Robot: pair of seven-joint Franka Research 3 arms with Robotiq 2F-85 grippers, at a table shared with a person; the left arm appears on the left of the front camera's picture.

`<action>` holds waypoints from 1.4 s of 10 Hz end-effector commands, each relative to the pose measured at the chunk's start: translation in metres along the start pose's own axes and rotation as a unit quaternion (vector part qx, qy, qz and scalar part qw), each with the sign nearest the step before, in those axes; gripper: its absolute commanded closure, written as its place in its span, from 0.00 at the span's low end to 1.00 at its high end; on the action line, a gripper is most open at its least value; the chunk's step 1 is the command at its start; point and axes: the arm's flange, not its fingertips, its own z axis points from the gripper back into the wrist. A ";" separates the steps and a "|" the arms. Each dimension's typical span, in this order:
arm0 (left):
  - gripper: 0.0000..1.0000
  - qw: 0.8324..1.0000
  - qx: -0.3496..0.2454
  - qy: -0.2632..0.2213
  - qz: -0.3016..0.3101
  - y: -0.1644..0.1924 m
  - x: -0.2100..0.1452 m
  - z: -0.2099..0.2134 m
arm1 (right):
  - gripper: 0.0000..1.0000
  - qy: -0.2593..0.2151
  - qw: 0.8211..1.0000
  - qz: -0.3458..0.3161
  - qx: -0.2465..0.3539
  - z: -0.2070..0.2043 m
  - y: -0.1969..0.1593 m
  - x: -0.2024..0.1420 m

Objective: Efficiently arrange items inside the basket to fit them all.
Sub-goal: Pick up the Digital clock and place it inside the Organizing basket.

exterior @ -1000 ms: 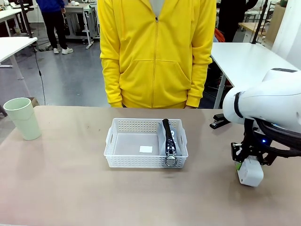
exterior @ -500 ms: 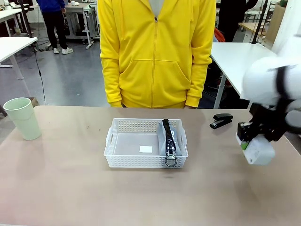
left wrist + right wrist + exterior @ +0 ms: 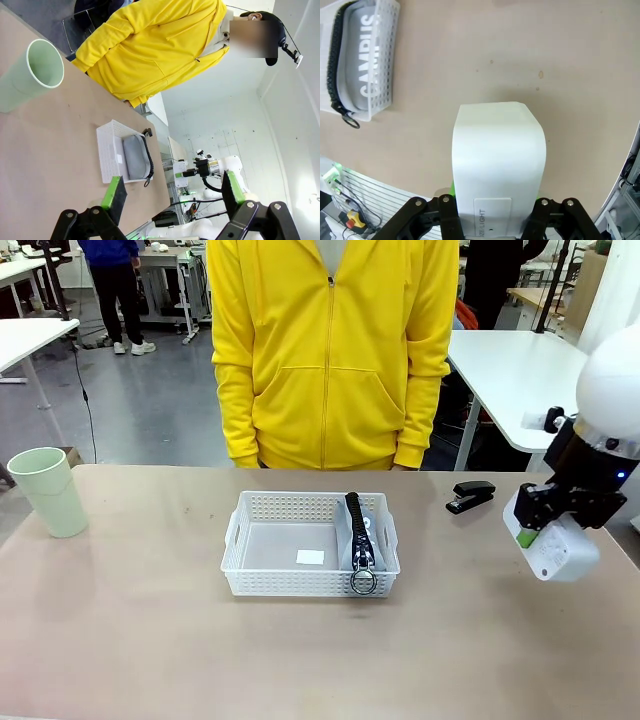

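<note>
Beige tabletop (image 3: 130,640) — white basket (image 3: 290,583), grey floor (image 3: 150,410) beyond

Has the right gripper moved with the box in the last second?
Yes. The right gripper, shut on the white box, rose and shifted right, now nearly level with the stapler.

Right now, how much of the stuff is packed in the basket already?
One of four is in: the grey pouch stands on edge along the right side of the white basket. In hand: the right end effector holds the white box above the table, right of the basket. Left: the black stapler and pale green cup sit on the table outside it.
</note>
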 end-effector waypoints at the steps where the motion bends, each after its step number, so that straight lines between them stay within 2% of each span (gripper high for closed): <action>1: 0.00 1.000 -0.012 -0.005 -0.009 -0.002 0.001 -0.001 | 1.00 -0.007 1.000 -0.010 -0.014 -0.005 0.000 0.007; 2: 0.00 1.000 -0.012 -0.005 -0.009 -0.002 0.001 -0.001 | 1.00 -0.007 1.000 -0.010 -0.014 -0.005 0.000 0.007; 3: 0.00 1.000 -0.012 -0.005 -0.009 -0.002 0.001 -0.001 | 0.48 0.003 1.000 0.001 -0.005 -0.005 -0.001 0.003; 4: 0.00 1.000 -0.012 -0.005 -0.009 -0.002 0.001 -0.001 | 0.48 -0.019 0.999 0.039 0.031 -0.016 -0.004 0.013; 5: 0.00 1.000 -0.012 -0.005 -0.009 -0.002 0.001 -0.001 | 0.48 -0.030 0.997 0.068 0.007 -0.012 0.017 0.031; 6: 0.00 1.000 -0.012 -0.005 -0.009 -0.002 0.001 -0.001 | 0.48 -0.050 0.991 0.125 -0.009 -0.001 0.048 0.052; 8: 0.00 1.000 -0.012 -0.005 -0.009 -0.002 0.001 -0.001 | 0.48 -0.048 0.966 0.251 -0.039 0.007 0.139 0.098; 10: 0.00 1.000 -0.012 -0.005 -0.009 -0.002 0.001 -0.001 | 0.48 -0.022 0.938 0.347 -0.019 -0.001 0.225 0.127; 12: 0.00 1.000 -0.012 -0.005 -0.009 -0.002 0.001 -0.001 | 0.48 -0.017 0.905 0.424 0.000 -0.025 0.305 0.138; 14: 0.00 1.000 -0.012 -0.005 -0.009 -0.002 0.001 -0.001 | 0.48 -0.011 0.892 0.451 -0.004 -0.056 0.353 0.139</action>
